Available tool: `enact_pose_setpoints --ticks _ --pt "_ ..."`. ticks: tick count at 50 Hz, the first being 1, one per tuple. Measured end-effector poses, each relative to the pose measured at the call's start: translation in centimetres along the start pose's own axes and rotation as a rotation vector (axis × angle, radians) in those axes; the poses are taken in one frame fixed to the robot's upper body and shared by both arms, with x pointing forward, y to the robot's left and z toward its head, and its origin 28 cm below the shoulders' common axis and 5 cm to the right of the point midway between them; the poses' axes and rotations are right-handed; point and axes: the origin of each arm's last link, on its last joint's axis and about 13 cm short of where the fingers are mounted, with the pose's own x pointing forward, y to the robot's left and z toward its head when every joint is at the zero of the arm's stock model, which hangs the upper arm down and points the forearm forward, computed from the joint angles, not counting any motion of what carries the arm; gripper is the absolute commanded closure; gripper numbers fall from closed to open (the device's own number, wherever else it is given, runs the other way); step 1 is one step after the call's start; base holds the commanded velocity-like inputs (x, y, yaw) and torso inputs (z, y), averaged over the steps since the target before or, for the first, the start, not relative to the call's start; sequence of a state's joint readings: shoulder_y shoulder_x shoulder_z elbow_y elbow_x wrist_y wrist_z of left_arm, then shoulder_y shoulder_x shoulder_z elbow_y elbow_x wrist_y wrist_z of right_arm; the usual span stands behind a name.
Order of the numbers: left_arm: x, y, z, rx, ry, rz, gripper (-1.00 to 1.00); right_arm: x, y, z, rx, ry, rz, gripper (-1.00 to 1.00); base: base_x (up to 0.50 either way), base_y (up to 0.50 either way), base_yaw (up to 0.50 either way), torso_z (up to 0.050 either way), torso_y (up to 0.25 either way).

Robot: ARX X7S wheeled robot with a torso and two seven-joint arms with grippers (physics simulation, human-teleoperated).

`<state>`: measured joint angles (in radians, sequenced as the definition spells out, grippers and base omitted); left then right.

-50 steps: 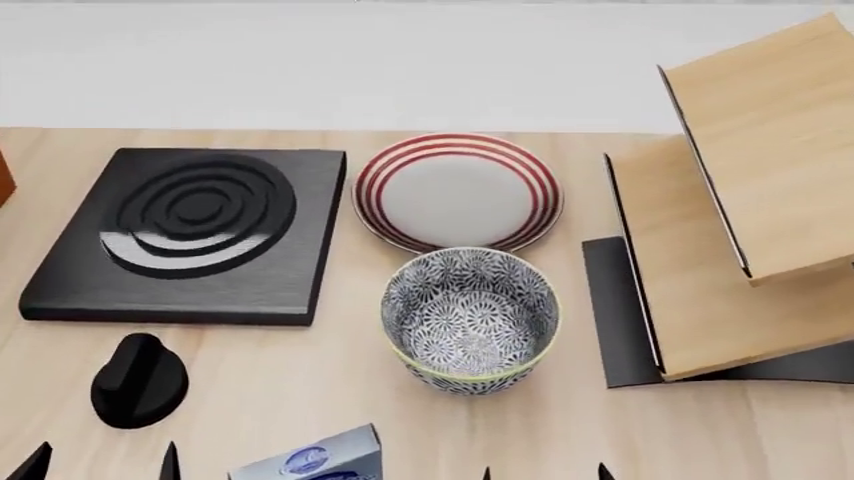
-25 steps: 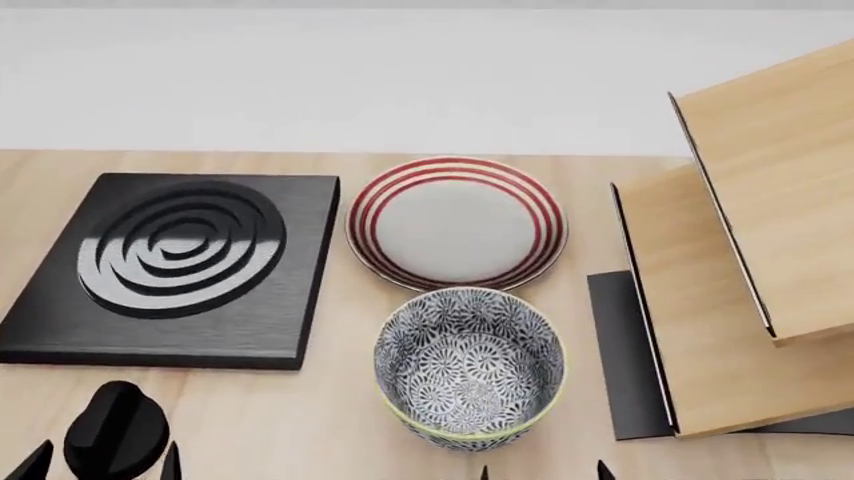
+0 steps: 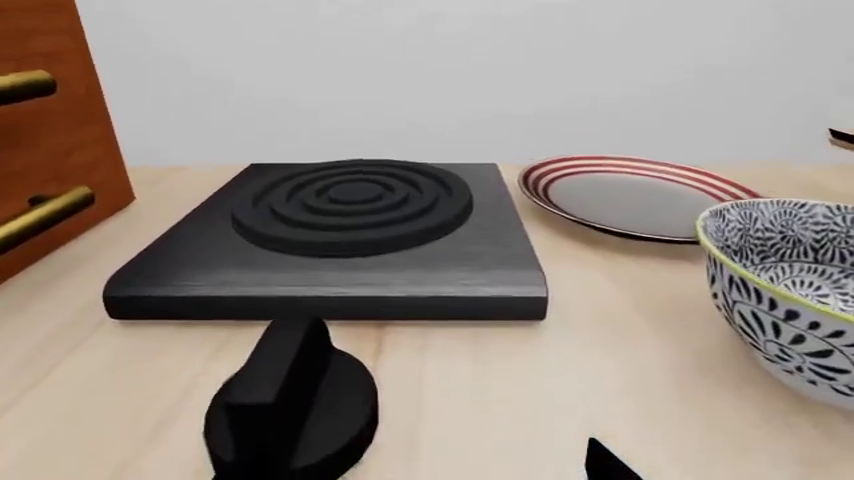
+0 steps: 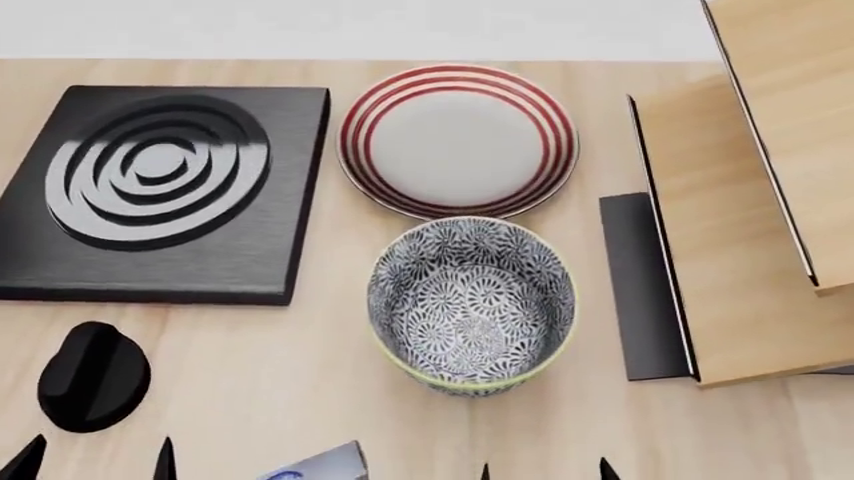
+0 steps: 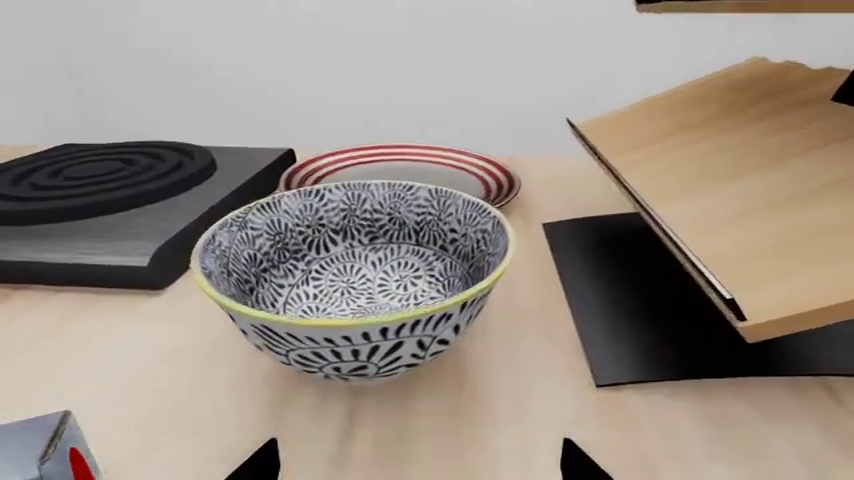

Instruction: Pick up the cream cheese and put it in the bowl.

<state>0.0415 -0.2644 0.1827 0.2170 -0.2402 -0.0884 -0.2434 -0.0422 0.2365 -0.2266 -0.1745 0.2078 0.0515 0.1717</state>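
The cream cheese (image 4: 318, 466) lies on the worktop (image 4: 267, 350) at the near edge, just in front of the bowl (image 4: 470, 305) and apart from it. Behind the bowl sits the red-striped plate (image 4: 458, 140). The left gripper (image 4: 94, 462) and right gripper (image 4: 547, 472) show spread fingertips, grasping nothing.

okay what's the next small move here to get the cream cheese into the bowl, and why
Probably bring the right gripper toward the cream cheese and lower over it. The box lies on the table at the near edge of the head view, in front of the empty bowl, and nothing holds it. Both grippers' fingertips look spread with nothing between them, and the right wrist view shows the box's corner nearby.
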Motion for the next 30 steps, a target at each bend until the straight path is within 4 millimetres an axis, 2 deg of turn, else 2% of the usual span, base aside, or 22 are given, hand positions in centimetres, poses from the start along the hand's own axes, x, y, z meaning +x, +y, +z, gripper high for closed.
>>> enact_pose_setpoints --ticks 5,16,30 --pt "-0.1 0.0 0.1 0.001 -0.002 -0.001 -1.0 0.0 0.0 0.0 0.0 -0.001 0.0 -1.0 0.0 0.0 0.0 -0.01 -0.202" --pt "-0.6 0.2 1.3 0.007 -0.023 -0.014 -1.0 0.0 0.0 0.0 0.001 -0.004 0.0 -1.0 0.0 0.0 0.0 0.0 0.0" --pt "-2.0 1.5 6.1 0.005 -0.067 -0.044 -1.0 0.0 -0.1 0.2 -0.001 -0.014 0.002 -1.0 0.0 0.0 0.0 0.0 0.0"
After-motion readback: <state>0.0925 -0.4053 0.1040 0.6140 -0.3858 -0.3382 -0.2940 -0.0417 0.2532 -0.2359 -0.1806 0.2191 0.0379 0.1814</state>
